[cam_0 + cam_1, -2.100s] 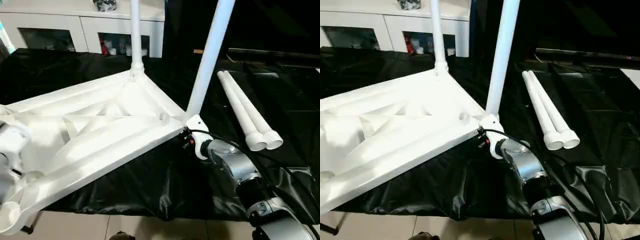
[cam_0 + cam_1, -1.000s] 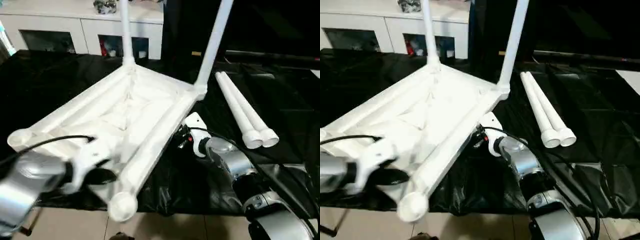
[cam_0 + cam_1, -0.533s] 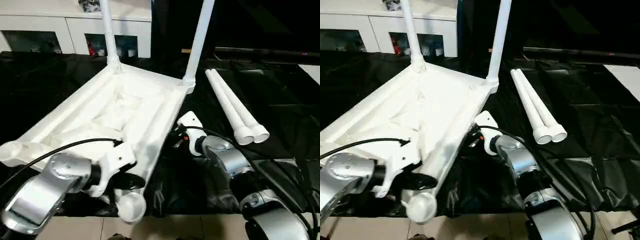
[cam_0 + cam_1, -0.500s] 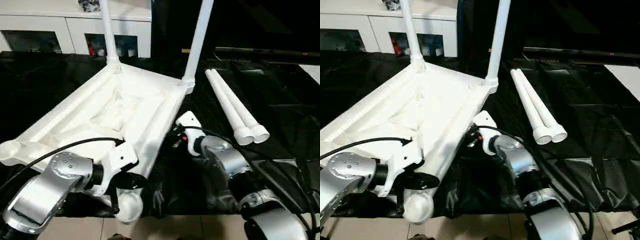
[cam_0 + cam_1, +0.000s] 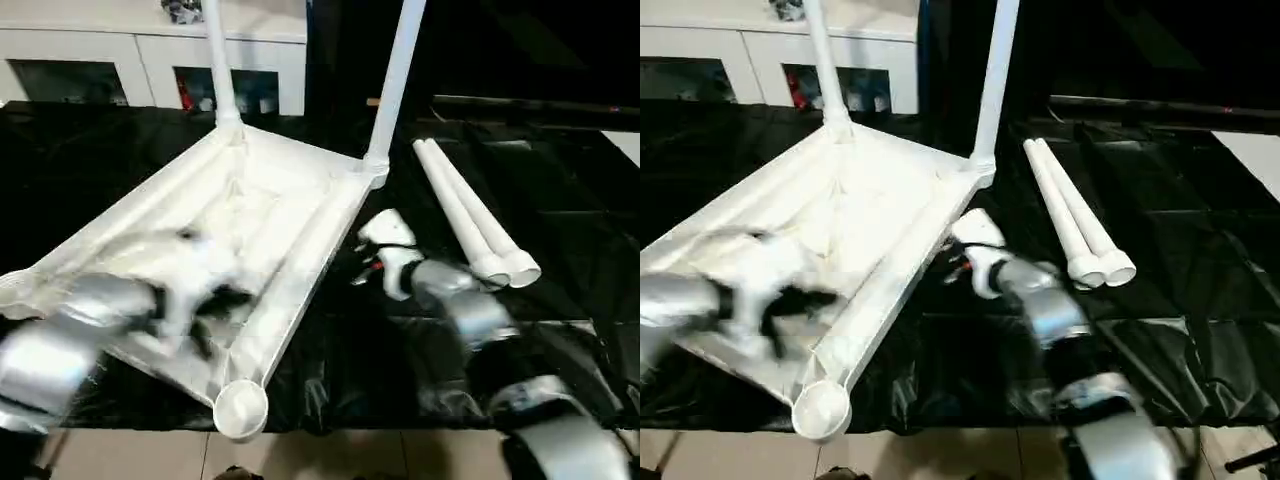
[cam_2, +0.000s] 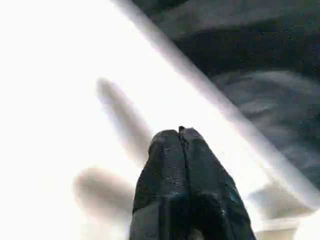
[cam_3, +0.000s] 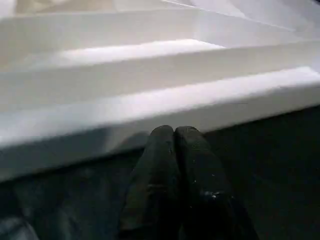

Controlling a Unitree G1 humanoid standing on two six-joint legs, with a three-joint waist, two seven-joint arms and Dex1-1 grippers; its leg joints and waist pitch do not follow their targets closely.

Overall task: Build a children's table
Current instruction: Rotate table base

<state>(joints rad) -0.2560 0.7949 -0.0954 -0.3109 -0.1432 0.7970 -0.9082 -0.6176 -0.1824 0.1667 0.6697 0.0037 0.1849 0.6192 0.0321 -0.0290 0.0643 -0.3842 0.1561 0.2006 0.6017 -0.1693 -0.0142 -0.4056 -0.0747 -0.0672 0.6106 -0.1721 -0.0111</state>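
Observation:
The white table top [image 5: 260, 225] lies upside down on the black cloth, ribbed underside up. Two white legs [image 5: 218, 60] [image 5: 395, 80] stand upright in its far corner sockets. The near corner socket [image 5: 240, 408] is bare and hangs over the table edge. Two loose legs [image 5: 470, 215] lie side by side to the right. My left gripper [image 6: 181, 132] is shut with nothing in it, hovering over the underside; the arm [image 5: 90, 320] is blurred. My right gripper [image 7: 173, 131] is shut, its tips just short of the top's right rim [image 7: 160, 107].
Black cloth [image 5: 560, 200] covers the work table, whose near edge drops to a pale floor [image 5: 130, 455]. White cabinets [image 5: 120, 60] stand behind. A dark bar [image 5: 530, 105] runs along the far right.
My left arm has swung from the near corner socket back over the ribbed underside. The table top was turned so its long side points away. The right arm has barely moved.

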